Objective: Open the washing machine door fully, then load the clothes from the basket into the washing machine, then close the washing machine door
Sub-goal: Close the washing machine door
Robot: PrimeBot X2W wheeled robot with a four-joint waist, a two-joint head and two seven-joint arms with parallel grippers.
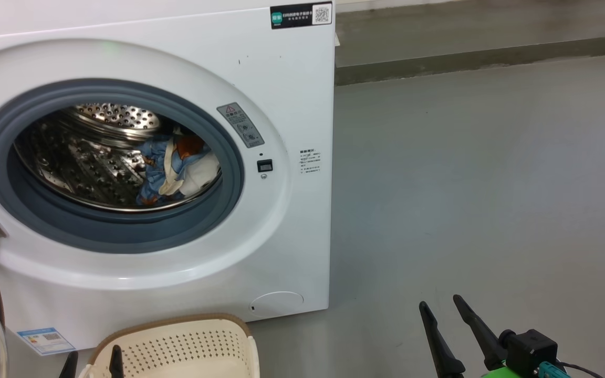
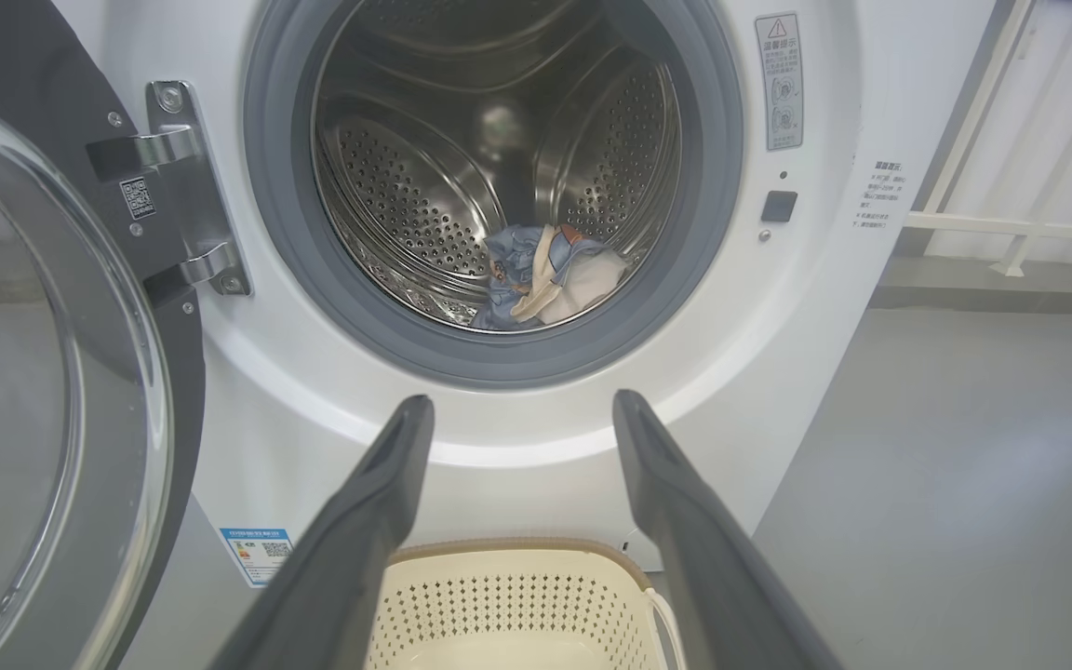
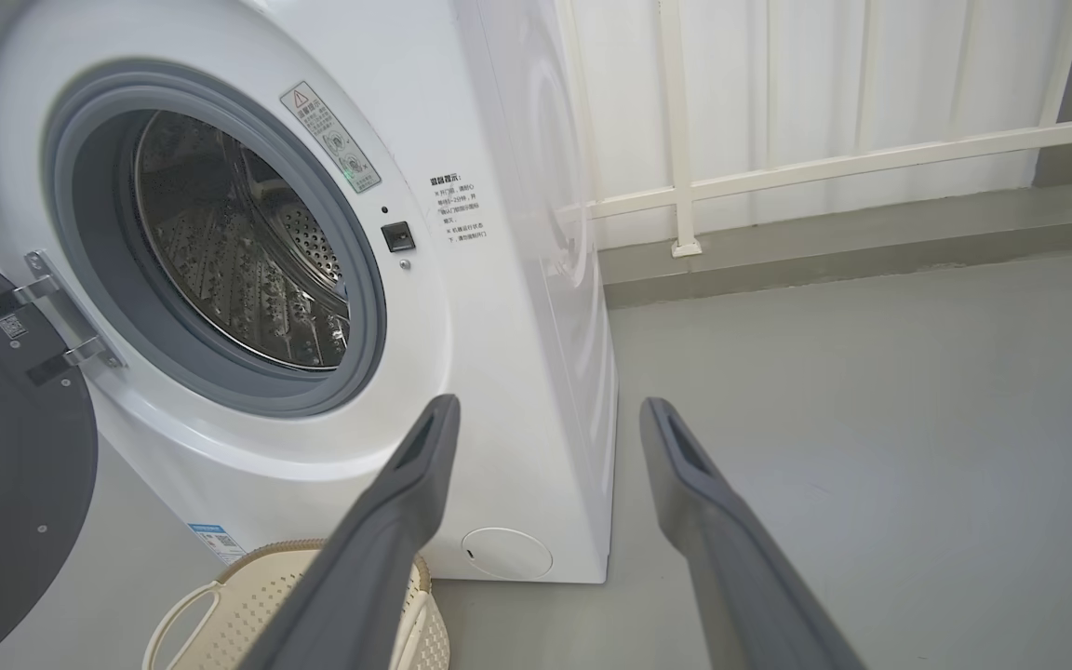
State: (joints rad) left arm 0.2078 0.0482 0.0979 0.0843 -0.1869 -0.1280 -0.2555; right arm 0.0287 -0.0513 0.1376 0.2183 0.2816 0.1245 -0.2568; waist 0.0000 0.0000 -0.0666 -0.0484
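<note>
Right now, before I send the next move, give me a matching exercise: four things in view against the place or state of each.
Things:
1. clothes
2. basket
3. washing machine door
4. right gripper

Places or states:
a. empty, jaws apart, over the floor to the right of the washing machine
b. lying in the drum
c. swung open on its hinge at the left
d. on the floor in front of the machine, its visible part empty

Pairs: 1-b, 2-d, 3-c, 4-a
</note>
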